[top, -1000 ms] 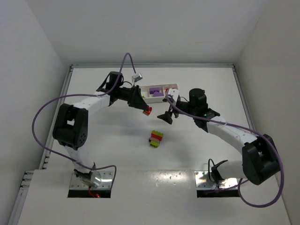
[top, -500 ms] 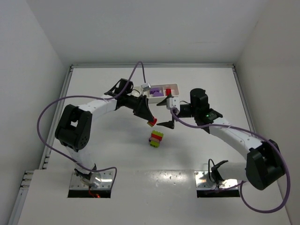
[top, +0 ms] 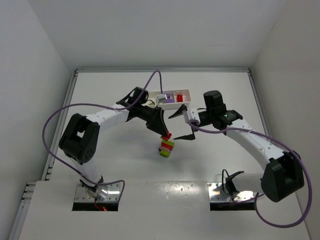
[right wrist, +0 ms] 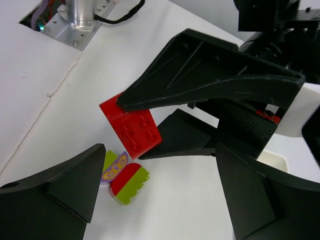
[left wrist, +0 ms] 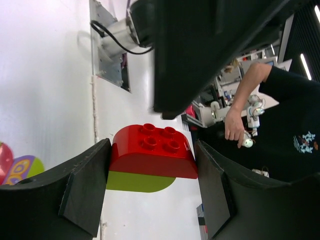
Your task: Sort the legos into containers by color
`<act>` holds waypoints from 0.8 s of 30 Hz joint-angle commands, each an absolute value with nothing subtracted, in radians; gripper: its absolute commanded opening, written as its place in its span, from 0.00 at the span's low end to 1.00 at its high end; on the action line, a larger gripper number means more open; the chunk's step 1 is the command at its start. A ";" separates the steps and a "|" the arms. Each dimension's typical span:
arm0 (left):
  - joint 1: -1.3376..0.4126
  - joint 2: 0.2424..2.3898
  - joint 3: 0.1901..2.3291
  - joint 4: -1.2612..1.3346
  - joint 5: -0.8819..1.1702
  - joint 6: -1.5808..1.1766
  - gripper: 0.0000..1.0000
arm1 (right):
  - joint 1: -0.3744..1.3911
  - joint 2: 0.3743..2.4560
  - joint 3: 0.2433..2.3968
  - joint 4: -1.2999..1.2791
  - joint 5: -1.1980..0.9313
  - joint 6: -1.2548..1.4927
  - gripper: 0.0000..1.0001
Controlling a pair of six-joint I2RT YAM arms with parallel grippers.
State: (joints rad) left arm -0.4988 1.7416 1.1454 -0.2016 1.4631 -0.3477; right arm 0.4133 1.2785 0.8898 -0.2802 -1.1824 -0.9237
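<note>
My left gripper (top: 165, 132) is shut on a red brick (top: 168, 135) and holds it well above a small pile of legos (top: 166, 147). In the left wrist view the red brick (left wrist: 152, 152) sits between the fingers, with a lime green piece (left wrist: 137, 182) against its lower side. The right wrist view shows the held red brick (right wrist: 131, 131) over a red-and-lime brick (right wrist: 129, 182) and a purple butterfly piece (right wrist: 112, 167). My right gripper (top: 182, 125) is open and empty, just right of the pile. The white tray (top: 189, 96) holds purple bricks (top: 169, 99) and a red brick (top: 179, 97).
The tray's left end is partly hidden behind my left arm's wrist. Both arms reach in over the middle of the table, with purple cables looping at each side. White walls stand close around the table.
My left gripper has carried the red brick from beside the tray down towards the pile. My right gripper has stayed open beside the pile.
</note>
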 commanded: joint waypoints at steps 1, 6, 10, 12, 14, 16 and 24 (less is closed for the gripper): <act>-0.532 1.678 1.137 -0.192 1.623 -0.327 0.42 | 0.407 1.295 0.927 -0.341 -1.315 -1.032 0.91; -0.543 1.678 1.137 -0.192 1.623 -0.327 0.41 | 0.407 1.304 0.927 -0.380 -1.333 -1.074 0.89; -0.543 1.687 1.157 -0.192 1.623 -0.327 0.41 | 0.416 1.295 0.927 -0.399 -1.342 -1.092 0.89; -0.543 1.687 1.157 -0.192 1.623 -0.336 0.41 | 0.425 1.295 0.917 -0.399 -1.354 -1.101 0.86; -0.543 1.687 1.157 -0.192 1.623 -0.336 0.41 | 0.425 1.295 0.917 -0.399 -1.355 -1.111 0.81; -0.543 1.697 1.166 -0.192 1.623 -0.336 0.41 | 0.436 1.305 0.917 -0.399 -1.365 -1.111 0.80; -0.571 1.687 1.166 -0.192 1.623 -0.336 0.41 | 0.468 1.345 0.917 -0.399 -1.396 -1.131 0.72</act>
